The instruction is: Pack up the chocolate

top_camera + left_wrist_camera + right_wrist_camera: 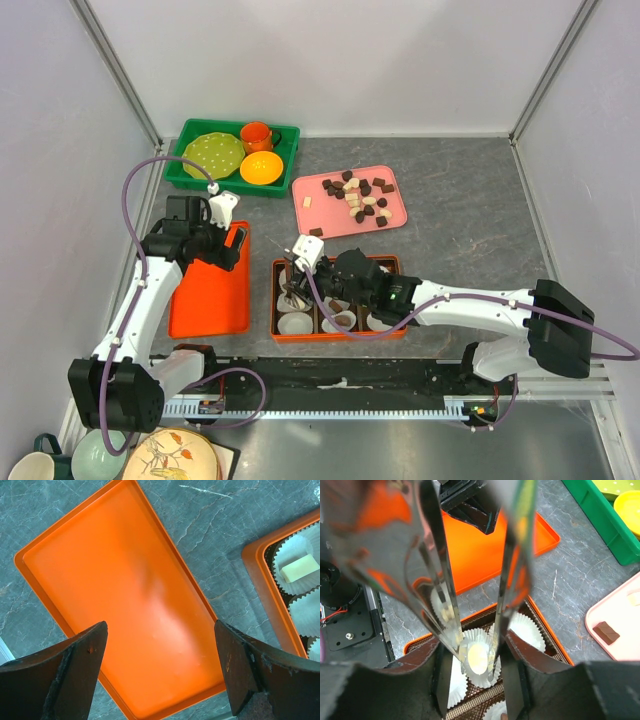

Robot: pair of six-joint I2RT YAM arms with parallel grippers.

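Your right arm (470,305) hides much of the box (274,300) from above. Your right pincer (477,680) grips tongs (440,580), whose 2 tips straddle a cream chocolate (477,656) in a paper cup (481,676). Most chocolates (360,195) lie on the pink tray (335,222). Your left pincer (160,630) gapes wide and empty above the orange tray (125,555).

The top view looks down from behind the arm bases over the whole desk (470,210). The left wrist view hangs close above the orange tray (125,595). The right wrist view looks steeply along its tongs (439,590) into the cup box (546,630). All three share tray and box.
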